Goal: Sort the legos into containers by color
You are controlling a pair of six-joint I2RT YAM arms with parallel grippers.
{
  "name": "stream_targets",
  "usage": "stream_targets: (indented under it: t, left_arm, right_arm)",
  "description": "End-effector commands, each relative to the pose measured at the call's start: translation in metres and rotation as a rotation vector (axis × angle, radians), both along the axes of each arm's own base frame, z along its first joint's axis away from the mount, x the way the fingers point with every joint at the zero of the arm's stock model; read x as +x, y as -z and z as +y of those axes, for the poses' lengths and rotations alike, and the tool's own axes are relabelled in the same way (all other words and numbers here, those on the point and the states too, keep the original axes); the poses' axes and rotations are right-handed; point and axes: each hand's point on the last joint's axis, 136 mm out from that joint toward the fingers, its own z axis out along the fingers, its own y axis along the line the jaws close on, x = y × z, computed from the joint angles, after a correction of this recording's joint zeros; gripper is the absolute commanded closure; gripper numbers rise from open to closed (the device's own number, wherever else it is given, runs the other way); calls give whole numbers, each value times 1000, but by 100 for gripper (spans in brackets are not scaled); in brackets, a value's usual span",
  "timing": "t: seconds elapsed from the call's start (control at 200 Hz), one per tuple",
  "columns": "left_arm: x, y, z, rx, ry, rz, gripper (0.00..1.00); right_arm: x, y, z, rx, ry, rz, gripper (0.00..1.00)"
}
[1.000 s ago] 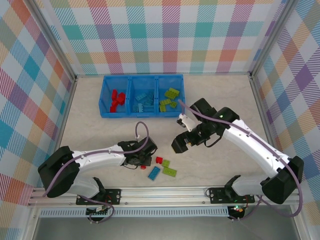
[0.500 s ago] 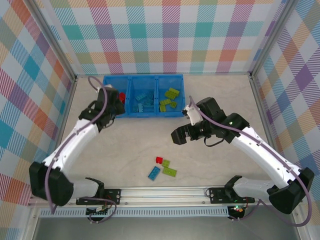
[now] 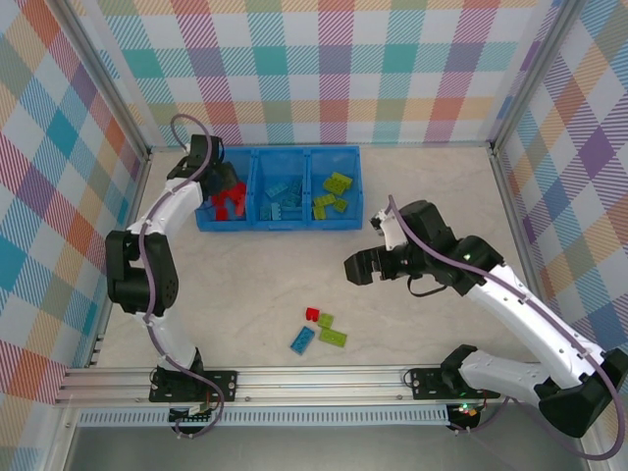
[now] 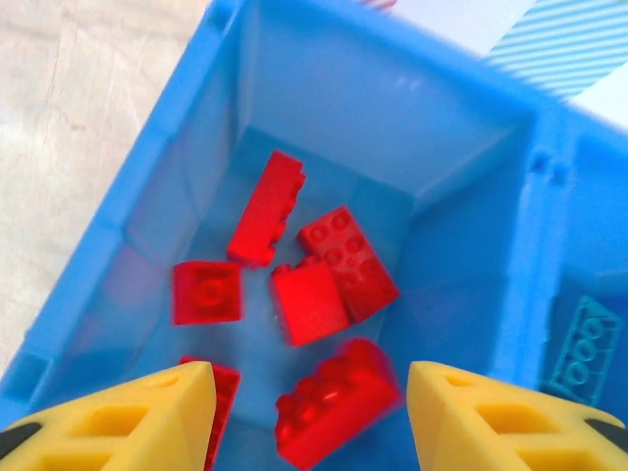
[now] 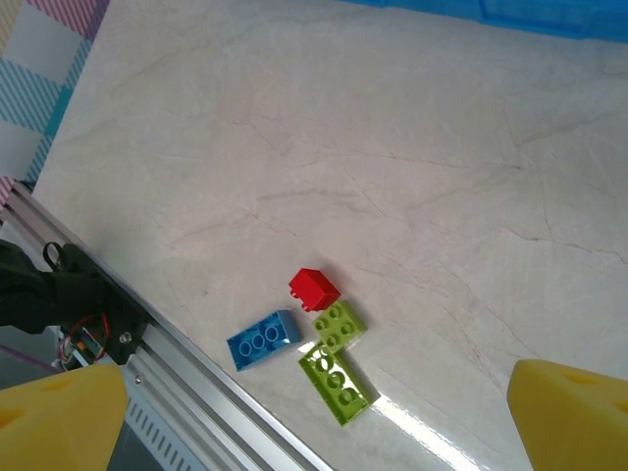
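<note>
The blue tray (image 3: 280,225) stands at the back with three compartments: red bricks (image 3: 232,199) on the left, light blue bricks (image 3: 282,197) in the middle, lime green bricks (image 3: 334,192) on the right. My left gripper (image 3: 217,181) hangs open over the left compartment. In the left wrist view, a blurred red brick (image 4: 339,397) lies below its spread yellow fingers (image 4: 147,417), touching neither, among several other red bricks (image 4: 316,299). My right gripper (image 3: 358,267) is open above mid-table. Below it lie a red brick (image 5: 314,287), two green bricks (image 5: 340,325) and a blue brick (image 5: 263,340).
The four loose bricks (image 3: 319,328) sit close together near the front aluminium rail (image 3: 314,378). Checked walls enclose the table on the left, back and right. Bare table surface (image 3: 245,275) stretches between the tray and the loose bricks.
The left arm swung from the loose bricks at the front to the tray's left compartment with a red brick, which is now out of its fingers. The right gripper drifted slightly right.
</note>
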Motion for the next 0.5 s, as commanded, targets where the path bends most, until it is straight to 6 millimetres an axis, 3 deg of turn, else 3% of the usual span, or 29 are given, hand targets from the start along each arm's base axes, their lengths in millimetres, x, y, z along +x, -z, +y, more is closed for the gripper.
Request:
stream_targets:
  t: [0.0,0.105,0.23,0.37,0.495]
  left_arm:
    - [-12,-63,-10,-48,68,-115,45]
    - [-47,-99,-39,-196,183,-185,45]
    - [-110,-134,-83,-268,395,-247,41]
    - [-180,-142,-108,-121,659,-254,38]
    - [-244,-142,-130,-68,962,-289,36]
  right_arm:
    - [-1,15,-2,-6,33,23,2]
    - [-8,39,2,-50,12,49,4]
    - [-29,80,12,-172,-45,92,7]
    - [-57,123,35,-285,-178,104,7]
    - [-62,153,44,-402,-234,85,11]
